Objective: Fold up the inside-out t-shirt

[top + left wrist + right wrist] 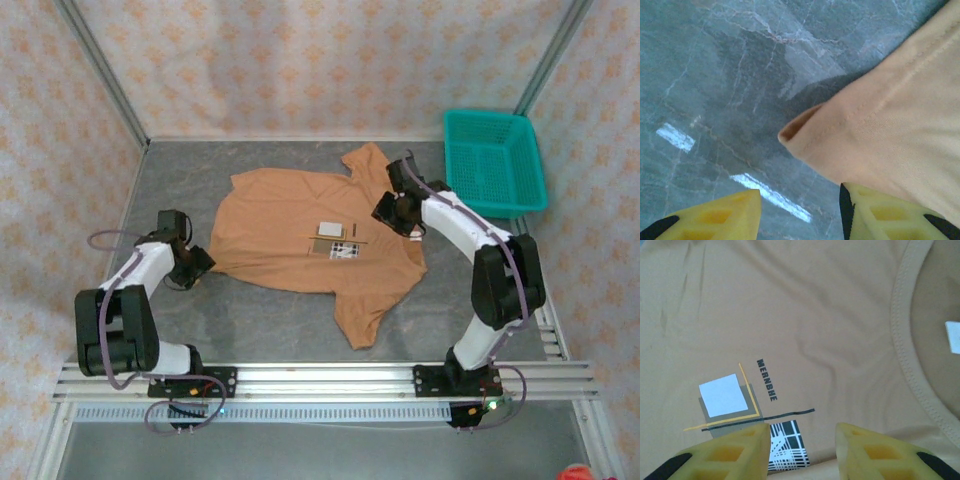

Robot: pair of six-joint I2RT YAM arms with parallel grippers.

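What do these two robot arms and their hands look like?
Both the left arm and right arm mix white shells with bulky black joints, rising from a silver rail. Thin light purple cables loop alongside each. The left hand and right hand each have two chunky yellow fingers with moulded hollow pockets and black trim at the outer edges.
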